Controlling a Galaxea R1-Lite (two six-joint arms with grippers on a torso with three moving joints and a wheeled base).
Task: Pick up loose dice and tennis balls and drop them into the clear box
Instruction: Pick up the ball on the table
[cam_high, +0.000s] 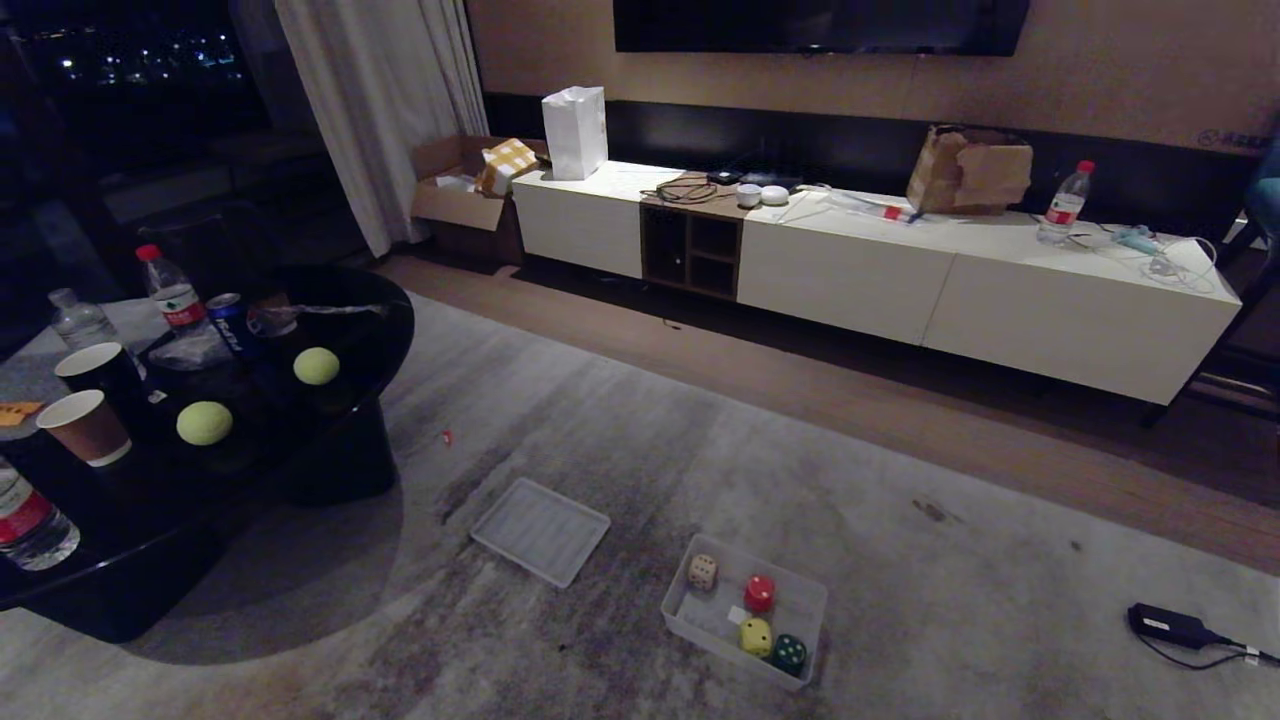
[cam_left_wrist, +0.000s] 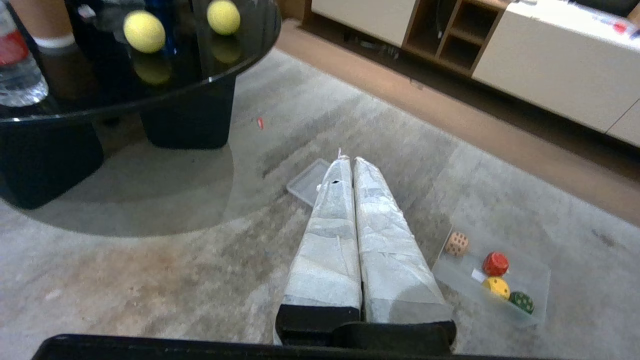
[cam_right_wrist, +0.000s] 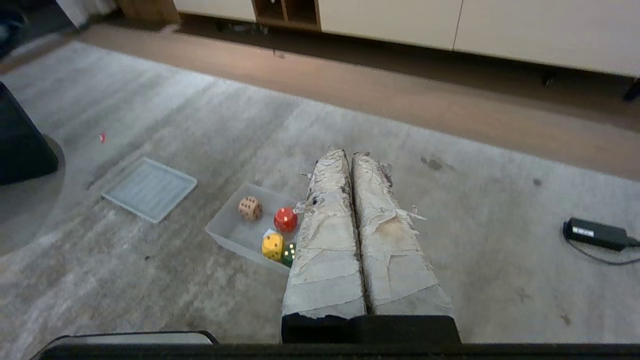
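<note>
Head view: grey rug (cam_high: 780, 480) over wood floor; long white cabinet (cam_high: 1000, 290) along the far wall. Black glossy tabletop (cam_high: 350, 310), at left, carries two tennis balls (cam_high: 316, 366), fuzzy yellow-green. Clear box (cam_high: 690, 625) on the rug holds four dice (cam_high: 756, 636): beige, red, yellow, dark green. Ribbed lid (cam_high: 540, 530) lies flat just beside it.

Left wrist view: left pincer (cam_left_wrist: 347, 161), tape-wrapped, pressed together, empty, above the rug.

Right wrist view: right pincer (cam_right_wrist: 347, 154), tape frayed, pressed together, empty. Black adapter (cam_right_wrist: 595, 233) lies well apart.
</note>
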